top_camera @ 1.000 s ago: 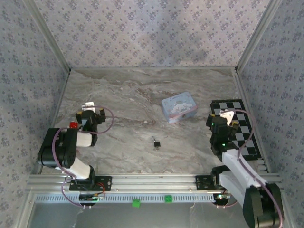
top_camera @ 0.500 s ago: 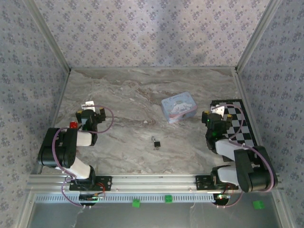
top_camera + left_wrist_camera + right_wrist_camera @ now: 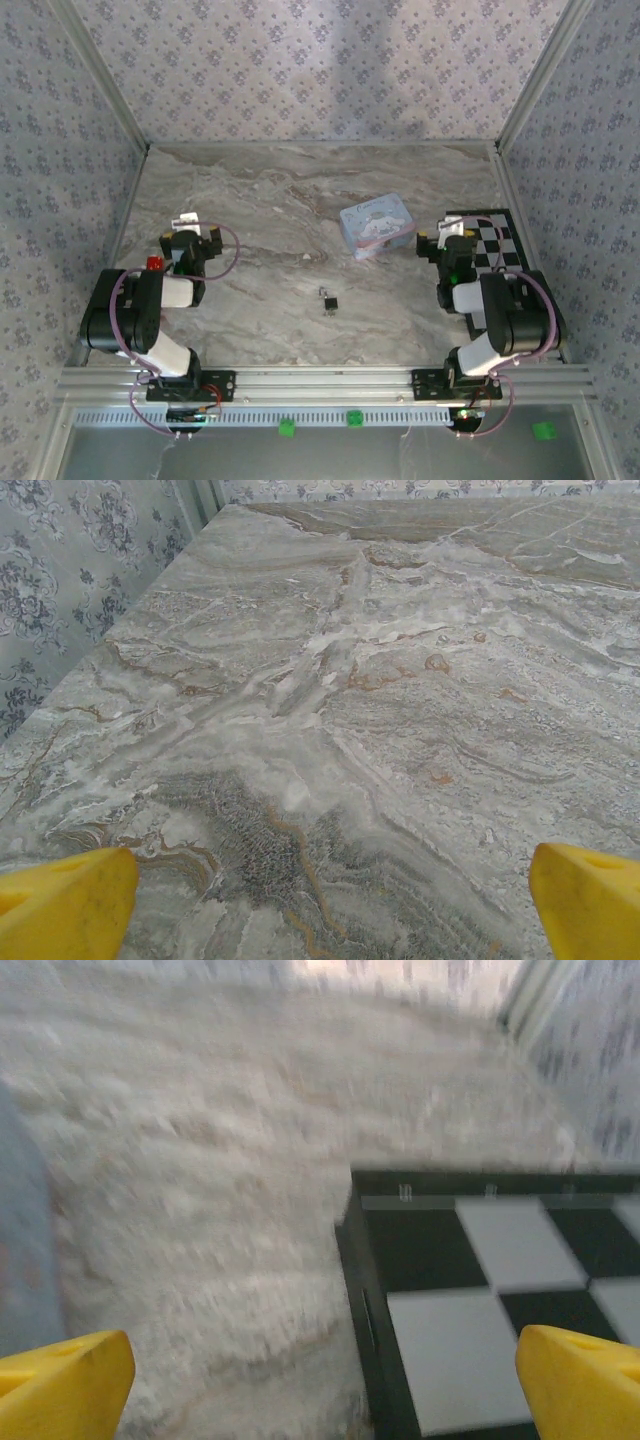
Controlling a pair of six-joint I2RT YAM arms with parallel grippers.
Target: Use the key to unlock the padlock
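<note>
The padlock [image 3: 327, 300] is seen on open bench [image 3: 250, 190] toward the near edge, with the left end effector [image 3: 188, 224] and right end effector [image 3: 450, 234] spread wide and empty, the latter seemingly at the edge of the checkerboard [image 3: 500, 250].

The padlock [image 3: 328, 300] lies on the table [image 3: 260, 200], a little below the middle of the frame. The tin [image 3: 377, 226] sits above it and to its right. The board [image 3: 497, 243] lies right of the tin, at the table's right edge.
</note>
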